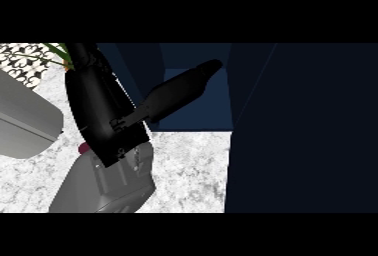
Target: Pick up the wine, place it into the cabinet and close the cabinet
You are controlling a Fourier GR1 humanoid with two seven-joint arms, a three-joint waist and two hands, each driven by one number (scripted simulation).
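Left hand (100, 112) is up w/ its dark back toward you, not closed on the wine bottle (181, 89), mostly hiding it. Thumb's spread wide, pointing up-right toward the blue cabinet (214, 112) opening, above the marbled counter (188, 170). Dark cabinet door (303, 130) stands open at the right. Plant (57, 51) & grey rounded obj (22, 125) sit far left

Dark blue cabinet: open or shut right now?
Open. The dark blue cabinet shows its lit blue interior, and its dark door stands swung out toward the camera at the view's right.
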